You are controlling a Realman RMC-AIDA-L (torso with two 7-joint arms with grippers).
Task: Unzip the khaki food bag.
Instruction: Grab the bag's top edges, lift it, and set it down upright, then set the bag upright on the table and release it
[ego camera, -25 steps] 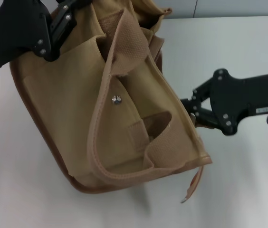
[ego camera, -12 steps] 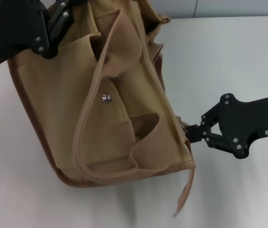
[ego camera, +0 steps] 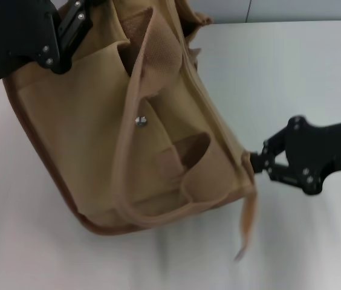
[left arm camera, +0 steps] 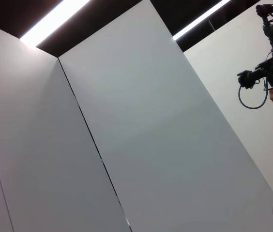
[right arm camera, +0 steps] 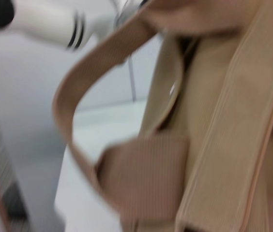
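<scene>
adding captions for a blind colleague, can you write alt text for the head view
A khaki food bag hangs tilted over a white table, its webbing handles loose across its front and a metal snap showing. The left gripper is at the bag's upper corner, and the right gripper meets the bag's lower right edge, where a strap dangles.

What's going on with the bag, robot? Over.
Left gripper at khaki food bag's top corner. Right gripper at its zipper edge, bag held tilted above table. Nothing blocking.

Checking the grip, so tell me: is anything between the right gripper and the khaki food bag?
Nothing: in the head view the right gripper meets the near corner of the khaki food bag, with no gap showing.
</scene>
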